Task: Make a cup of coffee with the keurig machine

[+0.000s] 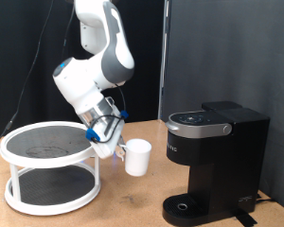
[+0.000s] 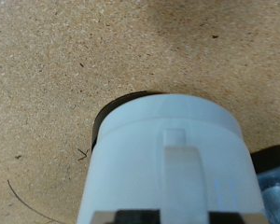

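Right now the gripper (image 1: 112,142) is hanging at the centre-left of the exterior view, and it is carrying the cup (image 1: 136,157) by its side, with the mug floating clear above the wooden table (image 1: 123,203). Its jaws are pinching the cup near the handle side, so the body is jutting out toward the frame's right, mouth up and roughly level, likely so it can stand straight once set down. In the wrist view the cup (image 2: 168,159) is filling the lower middle of the frame, with a raised strip that looks like the handle running down its wall toward the camera, and bare table behind it. Over at the right of the exterior view the keurig machine (image 1: 213,156) is standing well apart from the cup, lid down, with its round drip base at lower right. At lower left, 1 white 2-tier round rack (image 1: 49,165) is sitting just behind the arm, nothing visible on its top shelf.
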`<state>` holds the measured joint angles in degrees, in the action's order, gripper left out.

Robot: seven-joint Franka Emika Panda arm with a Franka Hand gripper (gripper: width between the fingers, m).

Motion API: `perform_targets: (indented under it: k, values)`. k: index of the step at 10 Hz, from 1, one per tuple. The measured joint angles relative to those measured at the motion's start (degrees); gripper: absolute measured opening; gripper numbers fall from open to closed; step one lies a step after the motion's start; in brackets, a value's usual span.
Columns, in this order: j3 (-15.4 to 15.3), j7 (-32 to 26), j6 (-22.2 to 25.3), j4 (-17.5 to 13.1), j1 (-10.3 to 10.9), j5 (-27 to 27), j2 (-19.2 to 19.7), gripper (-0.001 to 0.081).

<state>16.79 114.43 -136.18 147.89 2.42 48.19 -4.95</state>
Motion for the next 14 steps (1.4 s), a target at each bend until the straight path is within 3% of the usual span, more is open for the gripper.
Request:
perform_targets:
  k: [6, 10, 14]
  values:
    - [-4.94, -11.69, -6.88, -1.21, 2.15, 11.78, 8.51, 0.0002]
    - [-8.05, -18.65, -8.89, -2.01, 2.52, 21.51, 11.55, 0.0002]
    - [-10.37, -20.56, -8.97, -3.78, 2.60, 26.07, 12.99, 0.0002]
